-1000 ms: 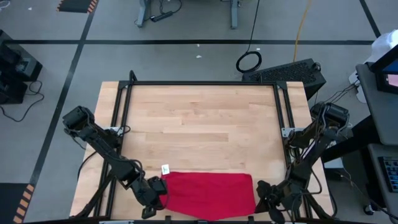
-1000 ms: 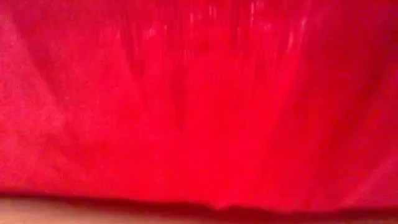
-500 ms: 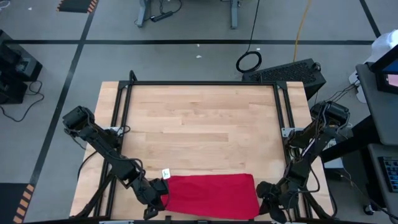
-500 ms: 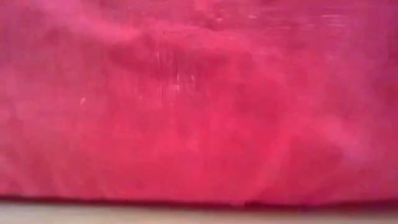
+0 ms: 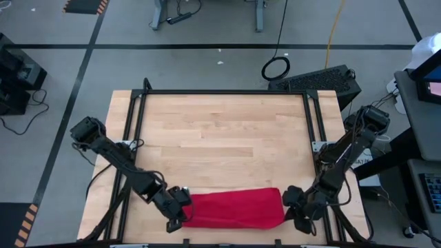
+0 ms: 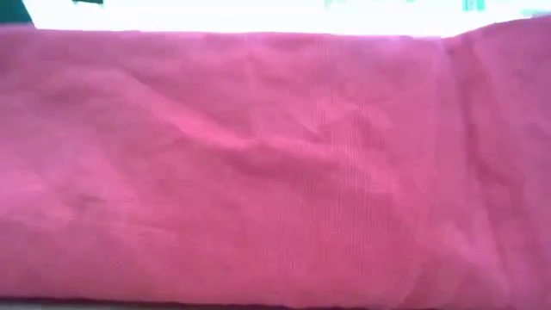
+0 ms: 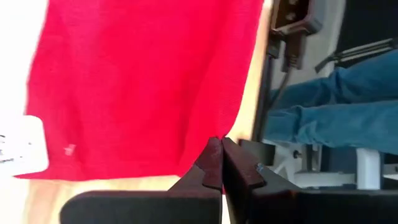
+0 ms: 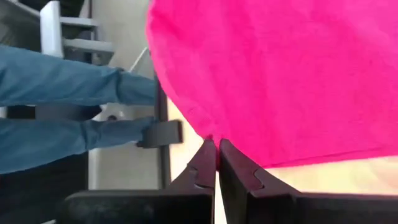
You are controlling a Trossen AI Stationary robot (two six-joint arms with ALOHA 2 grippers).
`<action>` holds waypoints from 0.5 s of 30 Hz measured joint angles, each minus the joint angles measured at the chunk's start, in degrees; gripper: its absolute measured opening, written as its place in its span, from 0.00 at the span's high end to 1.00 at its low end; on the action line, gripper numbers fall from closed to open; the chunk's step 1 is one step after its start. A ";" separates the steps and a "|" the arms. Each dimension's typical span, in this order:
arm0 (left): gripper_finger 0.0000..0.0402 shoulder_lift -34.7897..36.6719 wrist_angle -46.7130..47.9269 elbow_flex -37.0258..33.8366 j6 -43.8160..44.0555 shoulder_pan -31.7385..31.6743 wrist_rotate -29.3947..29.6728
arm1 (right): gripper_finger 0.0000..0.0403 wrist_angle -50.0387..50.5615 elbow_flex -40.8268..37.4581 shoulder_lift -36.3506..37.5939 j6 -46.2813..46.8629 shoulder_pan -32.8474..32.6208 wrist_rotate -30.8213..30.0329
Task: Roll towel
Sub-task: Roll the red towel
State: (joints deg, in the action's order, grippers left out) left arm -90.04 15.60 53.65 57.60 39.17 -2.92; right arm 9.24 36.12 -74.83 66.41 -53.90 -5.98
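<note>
The red towel (image 5: 234, 209) lies as a wide band near the table's near edge and fills the low view (image 6: 275, 172). Its white tag (image 7: 22, 146) shows in the left wrist view. My left gripper (image 5: 180, 210) is shut at the towel's left end. My right gripper (image 5: 288, 207) is shut at its right end. Both are held clear above the table. My left gripper pinches a corner of the towel (image 7: 214, 134) between its two fingertips, at the towel's left end. The cloth spreads away from the fingers without deep folds. My right gripper pinches the towel's corner (image 8: 208, 132) at its right end between its two fingertips. The cloth spreads away from the fingers, fairly flat.
A black frame (image 5: 224, 92) runs round the wooden table (image 5: 220, 138), whose far part is bare wood. A person's legs in blue jeans (image 8: 56, 81) show beyond the table's near edge in both wrist views.
Both grippers have gone toward the table's far edge, still shut on the towel's ends. The towel's near edge has come away from the table's near edge with them, so the towel now spans less from near to far. Its far edge has stayed about where it was.
</note>
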 joint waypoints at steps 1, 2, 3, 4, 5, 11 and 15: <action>1.00 0.00 0.27 0.00 -0.02 -0.29 0.03 | 1.00 0.06 0.00 0.00 0.00 0.36 0.00; 1.00 0.00 0.36 0.00 -0.02 -0.43 0.06 | 1.00 -0.13 0.00 0.00 0.08 0.75 0.00; 1.00 0.00 0.44 0.00 -0.02 -0.57 0.16 | 1.00 -0.39 0.00 0.05 0.26 1.09 0.02; 1.00 0.00 0.61 0.00 0.03 -0.59 0.15 | 1.00 -0.83 0.00 0.25 0.26 1.31 0.06; 1.00 0.00 0.89 0.00 0.26 -0.56 0.03 | 1.00 -1.59 0.00 0.56 0.30 1.48 0.12; 1.00 2.19 -2.90 0.29 4.46 0.19 -5.46 | 1.00 -3.17 0.00 5.79 0.64 1.92 1.84; 1.00 4.31 -2.46 1.42 5.09 1.45 -5.57 | 1.00 -2.94 0.00 9.15 1.48 1.94 1.77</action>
State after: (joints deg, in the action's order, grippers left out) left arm -85.73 13.14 55.07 62.70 40.62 -8.49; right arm 6.30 36.12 -65.68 67.89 -51.96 -4.21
